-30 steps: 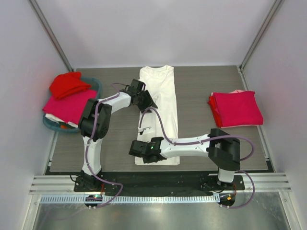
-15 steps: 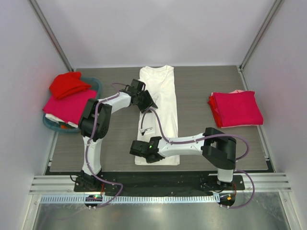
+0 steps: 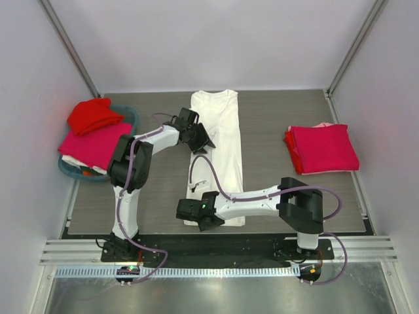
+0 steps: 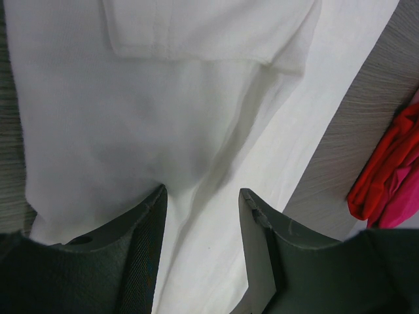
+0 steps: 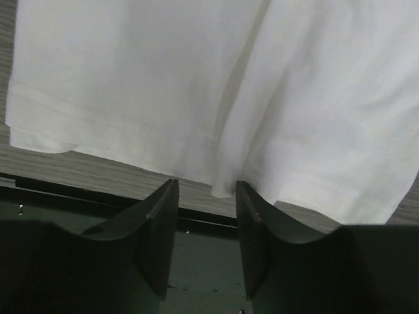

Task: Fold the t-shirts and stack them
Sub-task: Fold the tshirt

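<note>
The white t-shirt lies folded in a long strip down the middle of the table. The left pincer stands half-wide over its left edge, and the right pincer stands half-wide at its near hem.

Ahead of my left gripper, itself dark grey, the t-shirt is plain white all over. Off to its right the folded t-shirts are red and magenta-pink. Beneath my right gripper, the tabletop is grey wood grain.
</note>
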